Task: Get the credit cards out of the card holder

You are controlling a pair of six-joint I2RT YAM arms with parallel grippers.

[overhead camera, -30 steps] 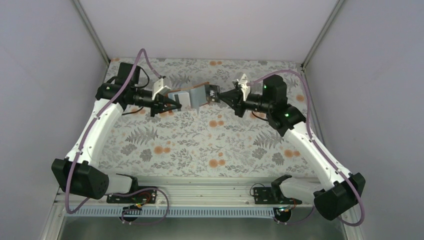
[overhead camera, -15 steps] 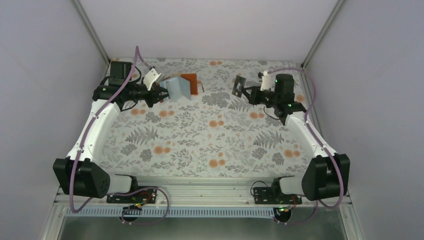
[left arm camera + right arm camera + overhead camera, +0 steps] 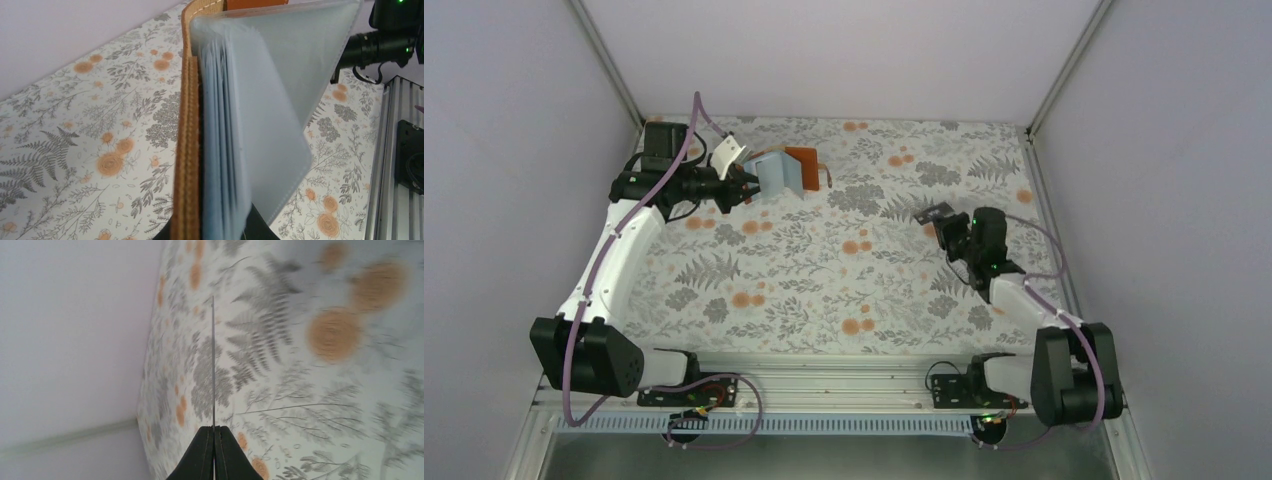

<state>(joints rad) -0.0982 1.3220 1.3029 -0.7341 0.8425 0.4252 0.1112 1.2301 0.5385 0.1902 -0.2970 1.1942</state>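
Left fingers (image 3: 742, 190) clamp the card holder (image 3: 779, 170). It stands just beyond their tips with its blue-grey leaves fanned, apparently lifted off the tabletop (image 3: 824, 290), probably so the pockets stay reachable.

Right fingers (image 3: 210, 450) are closed on the black card (image 3: 932, 213), edge-on ahead of the tips and well apart from the holder. Judged ready to set down.

No writing legible.

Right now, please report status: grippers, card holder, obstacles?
Left gripper shut on card holder, held open. Right gripper shut on black card, apart from holder. Nothing seen in the way.
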